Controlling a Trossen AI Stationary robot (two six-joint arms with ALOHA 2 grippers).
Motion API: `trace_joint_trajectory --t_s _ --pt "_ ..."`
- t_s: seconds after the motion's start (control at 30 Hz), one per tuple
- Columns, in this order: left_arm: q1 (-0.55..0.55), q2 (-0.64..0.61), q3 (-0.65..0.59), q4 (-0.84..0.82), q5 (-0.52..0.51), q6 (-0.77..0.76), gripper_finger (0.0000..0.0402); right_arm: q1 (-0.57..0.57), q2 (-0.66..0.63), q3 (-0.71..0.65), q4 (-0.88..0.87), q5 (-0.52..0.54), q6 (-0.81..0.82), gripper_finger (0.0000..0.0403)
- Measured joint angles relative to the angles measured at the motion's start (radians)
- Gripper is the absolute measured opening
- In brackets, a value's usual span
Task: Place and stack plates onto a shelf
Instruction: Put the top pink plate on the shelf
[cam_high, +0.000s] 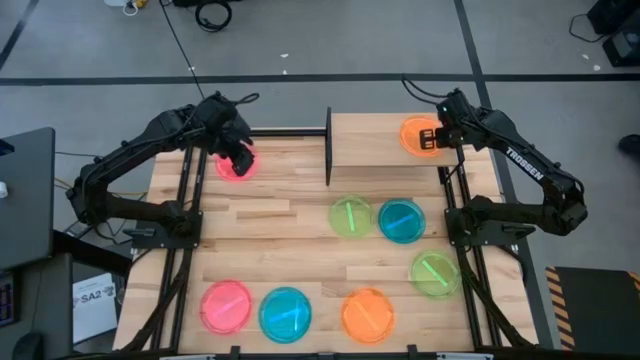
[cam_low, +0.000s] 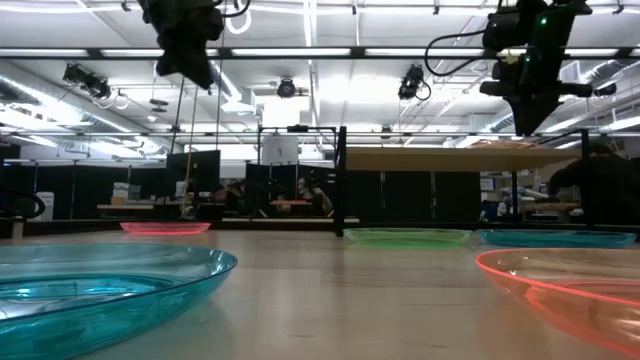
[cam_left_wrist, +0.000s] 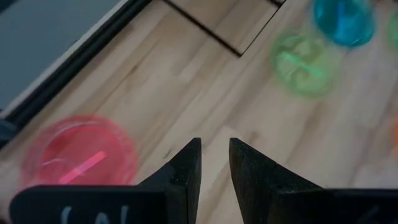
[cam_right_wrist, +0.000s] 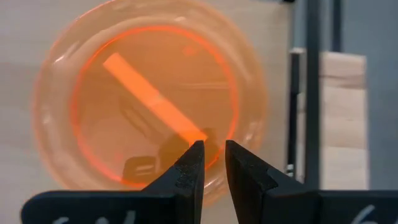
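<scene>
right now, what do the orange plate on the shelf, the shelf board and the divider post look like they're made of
Orange plate: likely translucent plastic, glossy; the board's tone shows through it and light glints on its rim.
Shelf: pale, matte wood by its look, though no grain shows clearly.
Divider post: probably metal, black, thin and straight; whether painted or coated cannot be told.

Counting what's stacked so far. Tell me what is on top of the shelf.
One orange plate lies on the shelf, near its right end, with the right gripper above it. The gripper hides part of the plate; the rest of the board looks bare.
</scene>
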Motion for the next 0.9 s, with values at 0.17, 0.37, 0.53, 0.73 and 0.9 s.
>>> trace_joint_trajectory --t_s 0.17,0.37,0.53,0.73,0.9 --pt "0.0 0.0 -0.001 -0.029 -0.044 0.06 0.0089 0.012 0.0 0.0 -0.01 -0.069 0.004 0.0071" --pt "-0.001 0.0 -0.068 -0.005 -0.045 0.071 0.0089 0.066 0.0 0.0 -0.014 -0.184 0.011 0.0071" --pt "-0.001 0.0 -0.224 0.074 -0.048 0.096 0.0089 0.145 0.0 0.0 -0.011 -0.242 0.06 0.0071" --pt "-0.001 0.0 -0.417 0.208 -0.131 0.124 0.0089 0.248 0.0 0.0 0.004 -0.246 0.109 0.0071" --pt "-0.001 0.0 -0.517 0.26 -0.222 0.126 0.0089 0.322 0.0 0.0 0.054 -0.246 0.117 0.0071"
